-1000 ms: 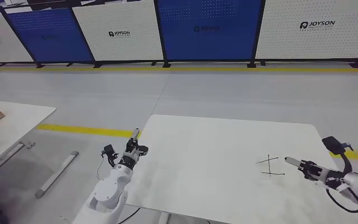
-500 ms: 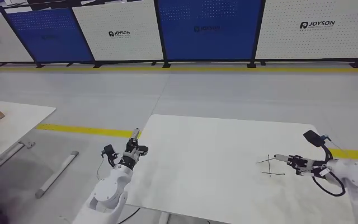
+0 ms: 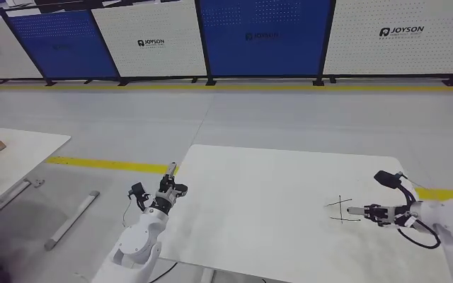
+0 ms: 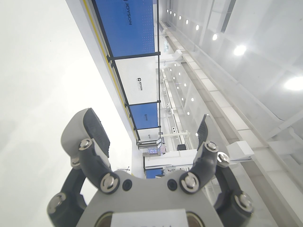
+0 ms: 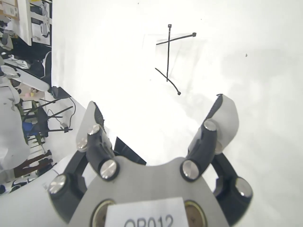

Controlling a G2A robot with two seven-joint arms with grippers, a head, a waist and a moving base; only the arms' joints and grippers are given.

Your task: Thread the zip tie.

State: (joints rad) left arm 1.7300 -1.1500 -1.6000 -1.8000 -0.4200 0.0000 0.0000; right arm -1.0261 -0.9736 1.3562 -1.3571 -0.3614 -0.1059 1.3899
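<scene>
Three black zip ties are lying loose on your white table, toward its right side and well apart from the left edge. In the right wrist view the longest tie is running straight away from the camera, its square head at the far end. A second tie is crossing it near that head. A third tie is crossing its tail end and curving round to a small head, the part lying nearest the claw. You cannot tell which strap is lying on top at either crossing. All three straps are lying open on the tabletop, tail ends free.

Your right gripper is hovering just beside the ties, jaws standing wide apart and gripping nothing. The third tie's head is sitting just ahead of the gap, clear of both fingertips. In the top view that right gripper is pointing in from the table's right edge toward the crossed straps.

Your left gripper is likewise standing open and empty, its fingers aiming up and away from the tabletop. Seen from above, the left gripper is sitting at the table's left edge, well apart from the ties.

Beyond the table, blue and white partition panels are lining the far side of the floor, and a yellow floor stripe is running past the table's far left corner
</scene>
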